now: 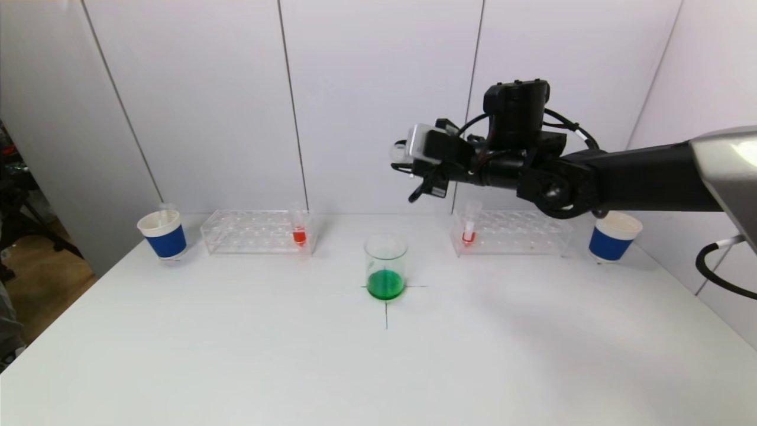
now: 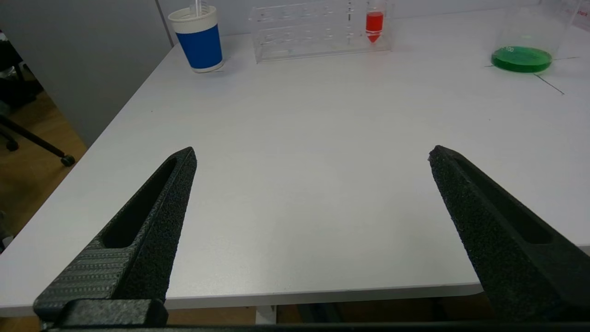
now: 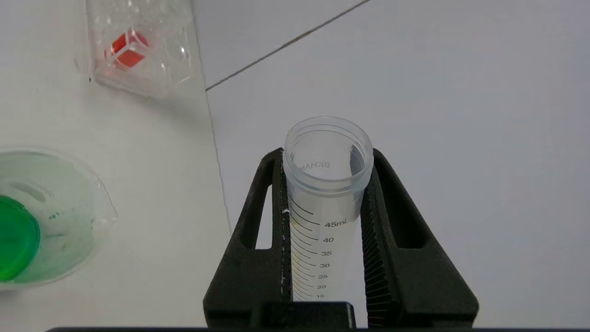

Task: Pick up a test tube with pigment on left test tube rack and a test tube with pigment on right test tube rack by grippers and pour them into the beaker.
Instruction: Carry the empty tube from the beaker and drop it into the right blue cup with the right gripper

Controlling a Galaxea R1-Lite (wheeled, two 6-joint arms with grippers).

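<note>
My right gripper (image 1: pixel 414 163) hangs high over the table between the beaker (image 1: pixel 385 266) and the right rack (image 1: pixel 511 234). It is shut on a clear graduated test tube (image 3: pixel 325 216) lying roughly level, with no pigment showing inside. The beaker holds green liquid (image 3: pixel 14 237). One tube with red pigment (image 1: pixel 469 228) stands in the right rack. Another red tube (image 1: pixel 299 228) stands at the inner end of the left rack (image 1: pixel 257 232). My left gripper (image 2: pixel 311 154) is open and empty near the table's front left edge, outside the head view.
A blue-and-white paper cup (image 1: pixel 164 235) stands left of the left rack with a clear tube in it. A second cup (image 1: pixel 612 236) stands right of the right rack. A black cross (image 1: pixel 387 307) marks the table under the beaker. White wall panels stand close behind the racks.
</note>
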